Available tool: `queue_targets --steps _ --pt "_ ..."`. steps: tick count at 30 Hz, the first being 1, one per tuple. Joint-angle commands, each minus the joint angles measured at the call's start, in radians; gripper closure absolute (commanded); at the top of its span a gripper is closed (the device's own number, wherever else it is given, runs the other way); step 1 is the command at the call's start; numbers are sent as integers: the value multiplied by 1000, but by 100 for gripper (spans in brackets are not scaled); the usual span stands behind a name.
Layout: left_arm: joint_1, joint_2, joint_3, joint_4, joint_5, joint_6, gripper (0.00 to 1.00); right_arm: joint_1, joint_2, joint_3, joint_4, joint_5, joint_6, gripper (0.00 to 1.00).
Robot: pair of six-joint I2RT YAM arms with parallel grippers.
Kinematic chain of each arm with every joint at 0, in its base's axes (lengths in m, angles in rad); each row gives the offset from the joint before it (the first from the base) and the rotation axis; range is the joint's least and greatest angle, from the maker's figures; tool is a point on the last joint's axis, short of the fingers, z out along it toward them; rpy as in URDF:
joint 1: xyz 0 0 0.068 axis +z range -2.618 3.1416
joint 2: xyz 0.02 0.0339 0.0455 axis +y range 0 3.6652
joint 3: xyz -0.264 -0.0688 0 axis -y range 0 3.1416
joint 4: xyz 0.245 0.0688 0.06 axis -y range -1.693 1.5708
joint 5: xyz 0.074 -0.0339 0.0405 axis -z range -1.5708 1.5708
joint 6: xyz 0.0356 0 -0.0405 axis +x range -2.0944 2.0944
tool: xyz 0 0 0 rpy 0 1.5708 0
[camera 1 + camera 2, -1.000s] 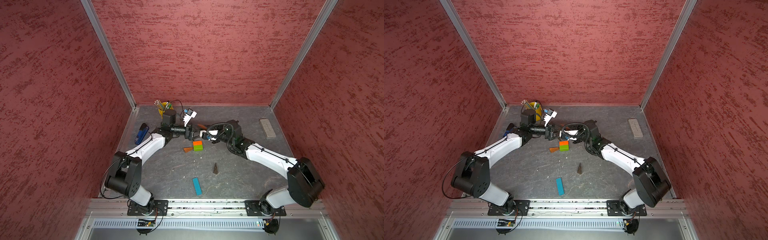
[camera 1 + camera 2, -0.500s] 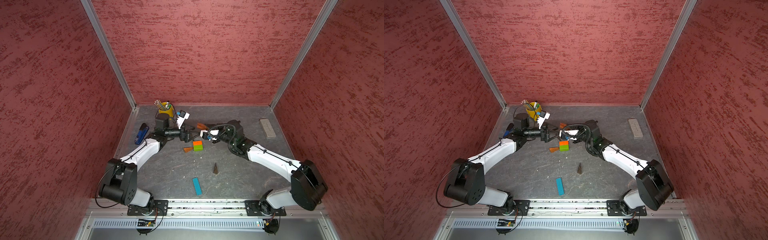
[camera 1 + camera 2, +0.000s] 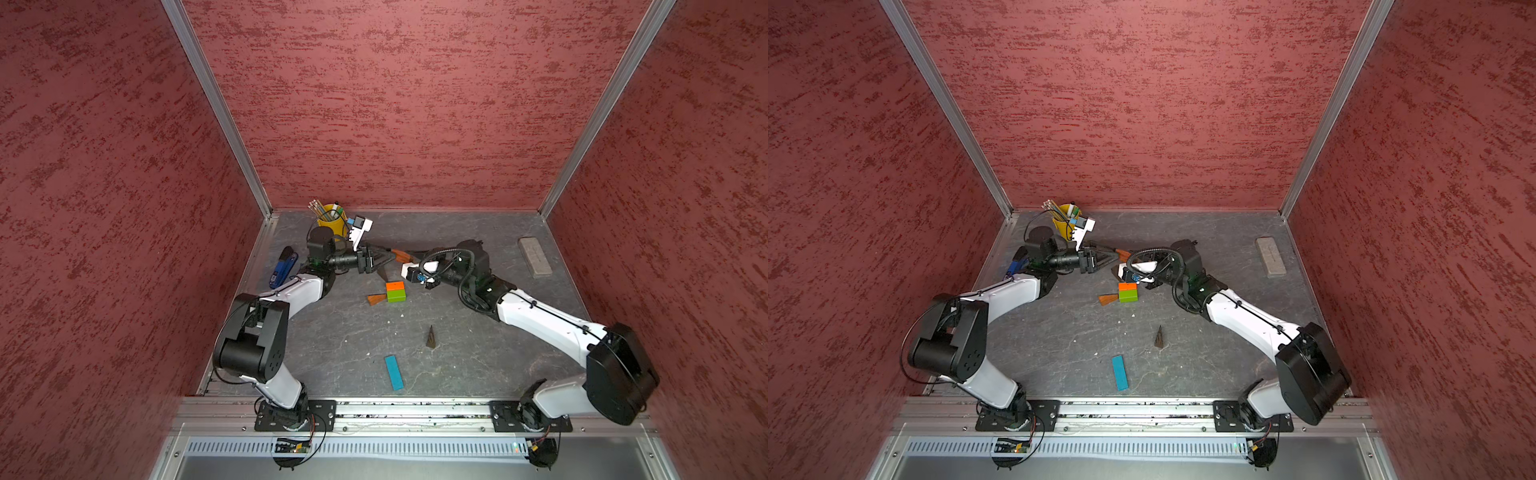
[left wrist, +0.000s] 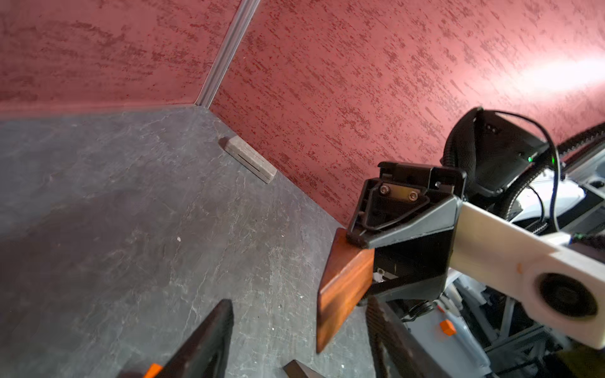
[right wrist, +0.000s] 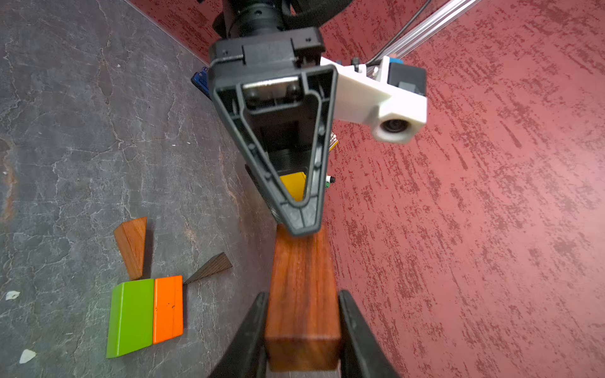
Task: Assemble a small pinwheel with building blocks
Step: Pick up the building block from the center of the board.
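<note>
Wedge handover, caught in mid-air over the far middle of the surface [image 3: 478, 365]. Clamped the brown wedge [image 5: 302, 278] by its thick end in the right end effector [image 4: 360, 268], closed firmly on the wood. Straddled the thin end with the left end effector [image 4: 296, 306], about half open, one finger [image 4: 209, 343] plainly clear of the wedge, no grip seen.

Below, near the middle of the surface: orange block [image 3: 395, 286] and green block [image 3: 396, 295] flush side by side as centre of the pinwheel [image 3: 1128, 291], a second wedge [image 3: 376, 299] flat just beside the green, a dark third wedge [image 3: 382, 272] just beside the orange. Well apart toward the front edge: a fourth wedge [image 3: 432, 337] on edge, and the blue bar [image 3: 393, 372].

Judged to be the blade-fitting step, under half done. Called next for closing the left end effector on the thin end, only then slackening the right, then laying the wedge against the centre without nudging the blocks.
</note>
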Motion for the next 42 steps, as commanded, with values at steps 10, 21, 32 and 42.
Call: queue_targets --steps 10,21,32,42 --pt "-39 72 84 95 134 -121 100 7 11 29 20 -13 5 86" --pt "-57 -92 68 -353 -48 233 100 7 4 9 61 30 90 44" --pt "-90 -250 -89 -287 -473 421 100 5 -129 41 -161 81 521 42" --pt "-314 -384 -332 130 -1164 740 100 -28 109 587 -731 201 1384 62"
